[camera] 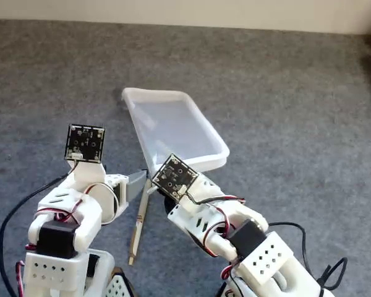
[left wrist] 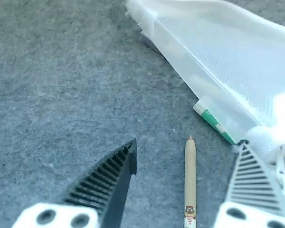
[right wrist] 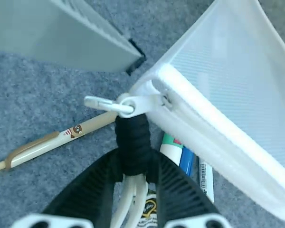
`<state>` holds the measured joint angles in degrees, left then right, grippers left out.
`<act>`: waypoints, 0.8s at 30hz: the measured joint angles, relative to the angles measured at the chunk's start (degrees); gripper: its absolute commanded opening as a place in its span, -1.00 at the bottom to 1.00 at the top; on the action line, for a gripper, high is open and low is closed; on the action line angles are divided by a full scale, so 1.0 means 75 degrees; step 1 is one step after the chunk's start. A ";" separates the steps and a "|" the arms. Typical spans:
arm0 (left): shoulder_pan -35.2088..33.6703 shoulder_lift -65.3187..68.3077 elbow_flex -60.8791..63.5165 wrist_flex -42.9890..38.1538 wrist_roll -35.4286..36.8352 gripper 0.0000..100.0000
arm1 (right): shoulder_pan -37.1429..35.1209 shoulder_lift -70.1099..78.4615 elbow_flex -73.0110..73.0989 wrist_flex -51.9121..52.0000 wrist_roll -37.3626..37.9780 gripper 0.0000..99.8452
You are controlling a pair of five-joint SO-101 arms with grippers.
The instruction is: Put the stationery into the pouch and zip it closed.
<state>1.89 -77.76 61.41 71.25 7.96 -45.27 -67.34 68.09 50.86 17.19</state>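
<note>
Left fingers [left wrist: 113,176] spread wide, straddling pen [left wrist: 190,176] on grey worktop [camera: 284,74], just beside white mesh pouch [left wrist: 228,61]. Right fingers [right wrist: 97,186] pinch black zip cord [right wrist: 132,137] at pouch corner.

Best bet: move left fingers to pouch corner beside right ones and close firmly while right steadies pouch.

Markers [right wrist: 173,146] at pouch edge: inside or beneath unclear. Pouch mouth hard to make out.

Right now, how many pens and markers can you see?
4: a beige pen on the carpet beside the pouch; a green-tipped marker, a blue pen and a white pen side by side at its edge. More may be hidden.
</note>
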 measured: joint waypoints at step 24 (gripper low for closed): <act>0.1008 0.0000 -0.0504 0.0375 0.0375 -0.39 | 0.0000 0.0000 0.0258 0.0000 0.0000 -0.99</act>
<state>9.45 -77.76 57.63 74.07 10.77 -45.27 -67.34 70.02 50.86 17.19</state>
